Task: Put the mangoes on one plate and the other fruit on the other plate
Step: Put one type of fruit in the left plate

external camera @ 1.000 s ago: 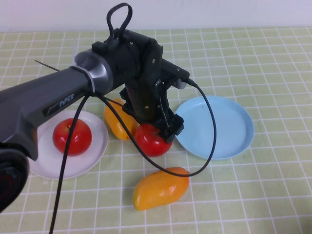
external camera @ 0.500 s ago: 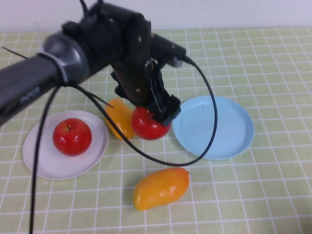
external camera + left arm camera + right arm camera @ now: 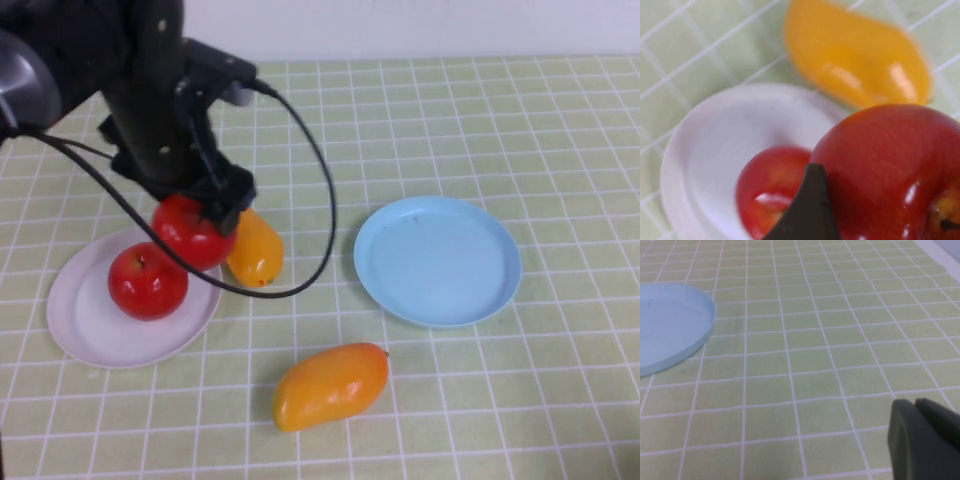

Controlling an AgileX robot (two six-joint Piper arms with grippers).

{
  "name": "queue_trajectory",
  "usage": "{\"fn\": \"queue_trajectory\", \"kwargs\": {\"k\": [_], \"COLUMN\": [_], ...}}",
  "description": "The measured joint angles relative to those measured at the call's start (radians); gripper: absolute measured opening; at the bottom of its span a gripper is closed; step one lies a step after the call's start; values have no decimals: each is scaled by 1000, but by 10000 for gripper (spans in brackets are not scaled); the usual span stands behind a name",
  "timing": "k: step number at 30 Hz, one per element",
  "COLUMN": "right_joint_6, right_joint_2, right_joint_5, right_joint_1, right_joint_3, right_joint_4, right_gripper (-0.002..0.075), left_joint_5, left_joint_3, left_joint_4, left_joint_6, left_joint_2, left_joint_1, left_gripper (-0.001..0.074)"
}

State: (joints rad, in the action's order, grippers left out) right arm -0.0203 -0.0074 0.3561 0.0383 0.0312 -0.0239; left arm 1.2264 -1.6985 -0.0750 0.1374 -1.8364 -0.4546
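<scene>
The left gripper (image 3: 205,215) sits over the left part of the green-checked worktop (image 3: 500,120), fingers clamped on a round glossy red apple (image 3: 190,232) that it holds just above the far right rim of the round white shallow plate (image 3: 90,330). From the left wrist view one dark finger (image 3: 807,210) shows pressed against that apple's side. A second round red apple with a short stem (image 3: 147,280) rests on the white plate, pretty much in the middle. Just beside the plate's right edge lies a smooth oblong orange-yellow mango (image 3: 255,248), close to the held apple. The other orange-yellow mango (image 3: 330,385) lies nearer the front edge, about central. The round light blue shallow plate (image 3: 440,260) is right of centre with nothing on it. The right gripper (image 3: 925,440) only shows in its own wrist view, low over bare cloth near the blue plate, fingers closed together.
</scene>
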Motion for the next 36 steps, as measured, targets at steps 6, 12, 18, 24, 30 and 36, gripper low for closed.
{"fn": "queue_trajectory", "kwargs": {"k": [6, 12, 18, 24, 30, 36], "right_joint_6": [0, 0, 0, 0, 0, 0], "right_joint_2": [0, 0, 0, 0, 0, 0], "right_joint_5": [0, 0, 0, 0, 0, 0], "right_joint_1": [0, 0, 0, 0, 0, 0], "right_joint_3": [0, 0, 0, 0, 0, 0], "right_joint_4": [0, 0, 0, 0, 0, 0], "right_gripper": [-17, -16, -17, -17, -17, -17], "left_joint_5": [-13, -22, -56, -152, -117, -75], "left_joint_3": [73, 100, 108, 115, 115, 134], "left_joint_4": [-48, -79, -59, 1, 101, 108], "left_joint_6": [-29, -35, -37, -32, -29, -27], "left_joint_2": [13, 27, 35, 51, 40, -20], "left_joint_1": [54, 59, 71, 33, 22, 22], "left_gripper": [590, 590, 590, 588, 588, 588]}}
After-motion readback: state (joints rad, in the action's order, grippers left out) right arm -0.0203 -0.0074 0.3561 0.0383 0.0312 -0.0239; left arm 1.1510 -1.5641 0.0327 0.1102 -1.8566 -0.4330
